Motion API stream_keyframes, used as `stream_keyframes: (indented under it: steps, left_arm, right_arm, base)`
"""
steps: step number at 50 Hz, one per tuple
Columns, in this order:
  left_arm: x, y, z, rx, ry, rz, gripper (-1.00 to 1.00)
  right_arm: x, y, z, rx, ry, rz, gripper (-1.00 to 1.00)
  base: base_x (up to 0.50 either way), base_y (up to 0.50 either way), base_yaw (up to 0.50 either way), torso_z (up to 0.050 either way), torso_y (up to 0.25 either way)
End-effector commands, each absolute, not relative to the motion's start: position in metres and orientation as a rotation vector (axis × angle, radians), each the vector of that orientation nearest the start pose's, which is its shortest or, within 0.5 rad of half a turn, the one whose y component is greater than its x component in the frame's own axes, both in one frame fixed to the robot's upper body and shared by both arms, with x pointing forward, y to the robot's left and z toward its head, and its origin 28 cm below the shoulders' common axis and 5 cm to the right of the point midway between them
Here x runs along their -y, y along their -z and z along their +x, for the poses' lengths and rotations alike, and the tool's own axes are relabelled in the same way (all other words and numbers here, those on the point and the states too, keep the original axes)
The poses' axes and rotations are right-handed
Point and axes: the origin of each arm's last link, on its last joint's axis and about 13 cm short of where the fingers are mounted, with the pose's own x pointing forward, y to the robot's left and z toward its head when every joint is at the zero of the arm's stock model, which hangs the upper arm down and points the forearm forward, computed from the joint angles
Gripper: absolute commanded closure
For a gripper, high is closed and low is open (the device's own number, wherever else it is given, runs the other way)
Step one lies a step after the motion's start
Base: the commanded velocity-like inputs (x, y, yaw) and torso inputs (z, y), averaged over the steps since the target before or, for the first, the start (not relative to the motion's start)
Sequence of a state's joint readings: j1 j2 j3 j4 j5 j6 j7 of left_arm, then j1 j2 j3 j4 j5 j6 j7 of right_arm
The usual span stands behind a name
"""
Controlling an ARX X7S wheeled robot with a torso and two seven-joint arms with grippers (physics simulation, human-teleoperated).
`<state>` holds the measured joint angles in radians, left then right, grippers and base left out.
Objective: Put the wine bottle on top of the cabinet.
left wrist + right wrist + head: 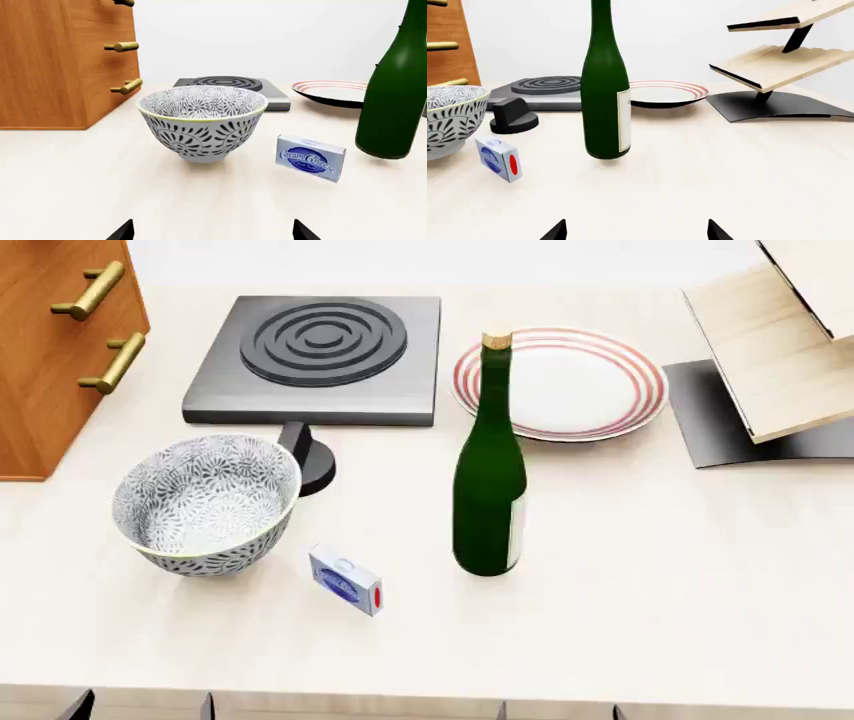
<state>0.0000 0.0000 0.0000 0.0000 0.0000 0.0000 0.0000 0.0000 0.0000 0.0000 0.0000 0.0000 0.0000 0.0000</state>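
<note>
Wine bottle: stands upright near the middle of the desk, dark green glass, tan cork on top; a pale label shows on its side in the right wrist view, with no writing readable.
Cabinet: reddish-brown wood at the desk's far left edge, with brass-coloured bar handles; well apart from the bottle.
Cream cheese box: small white and blue carton on the desk between the bowl and the bottle; script on its face reads "Cream Cheese", smaller print below is too small to read; a red dot marks one end.
Bowl: white with a dark leaf pattern, just left of the carton.
Hotplate: dark grey slab with ring coils, behind the bowl, with a black knob at its front.
Plate: white with red rim stripes, just behind the bottle.
Light-wood rack: slanted pale panels on a black base, far right.
Left end effector: fingertips spread apart, holding nothing, facing the bowl.
Right end effector: fingertips spread apart, holding nothing, facing the bottle, not touching it.
</note>
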Motion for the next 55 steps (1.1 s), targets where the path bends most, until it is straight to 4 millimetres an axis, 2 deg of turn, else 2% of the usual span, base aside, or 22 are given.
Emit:
stream_keyframes:
  steps: [1,25,30,33,34,36,39,40,41,42,44,55]
  left_arm:
    - [-0.205,-0.013,0.211,0.0,0.0,0.0,-1.0]
    - [-0.206,-0.015,0.21,0.01,-0.008,0.017,-1.0]
    - [-0.208,-0.029,0.202,0.049,0.022,-0.001,-1.0]
    - [-0.206,-0.033,0.201,0.062,0.037,0.007,-1.0]
    - [-0.203,-0.051,0.198,0.098,0.059,0.015,-1.0]
    - [-0.202,-0.065,0.194,0.135,0.067,0.011,-1.0]
    - [-0.201,-0.073,0.193,0.159,0.068,0.009,-1.0]
    - [-0.201,-0.082,0.191,0.185,0.071,0.03,-1.0]
    - [-0.19,-0.113,0.192,0.255,0.114,0.133,-1.0]
    - [-0.186,-0.13,0.178,0.236,0.119,0.115,-1.0]
    - [-0.189,-0.176,0.153,0.455,0.117,0.095,-1.0]
    - [-0.187,-0.177,0.152,0.466,0.123,0.096,-1.0]
  right_arm:
    - [0.096,-0.013,0.21,0.0,0.0,0.0,-1.0]
    - [0.095,-0.015,0.21,0.008,-0.005,-0.009,-1.0]
    - [0.095,-0.025,0.208,0.034,0.014,-0.011,-1.0]
    - [0.092,-0.035,0.207,0.06,0.007,-0.015,-1.0]
    - [0.088,-0.05,0.205,0.106,-0.018,-0.024,-1.0]
    - [0.085,-0.063,0.203,0.136,-0.033,-0.02,-1.0]
    - [0.085,-0.073,0.201,0.163,-0.04,-0.021,-1.0]
    - [0.083,-0.083,0.199,0.19,-0.048,-0.016,-1.0]
    - [0.076,-0.112,0.197,0.23,-0.083,0.001,-1.0]
    - [0.073,-0.129,0.185,0.227,-0.112,0.008,-1.0]
    - [0.076,-0.178,0.157,0.468,-0.102,0.027,-1.0]
    - [0.077,-0.18,0.157,0.476,-0.105,0.03,-1.0]
  base:
    - [0.0,0.0,0.0,0.0,0.0]
    - [0.0,0.0,0.0,0.0,0.0]
    - [0.0,0.0,0.0,0.0,0.0]
    - [0.0,0.0,0.0,0.0,0.0]
    - [0.0,0.0,0.0,0.0,0.0]
    - [0.0,0.0,0.0,0.0,0.0]
    - [0.0,0.0,0.0,0.0,0.0]
    - [0.0,0.0,0.0,0.0,0.0]
    - [0.0,0.0,0.0,0.0,0.0]
    - [0.0,0.0,0.0,0.0,0.0]
    - [0.0,0.0,0.0,0.0,0.0]
    - [0.0,0.0,0.0,0.0,0.0]
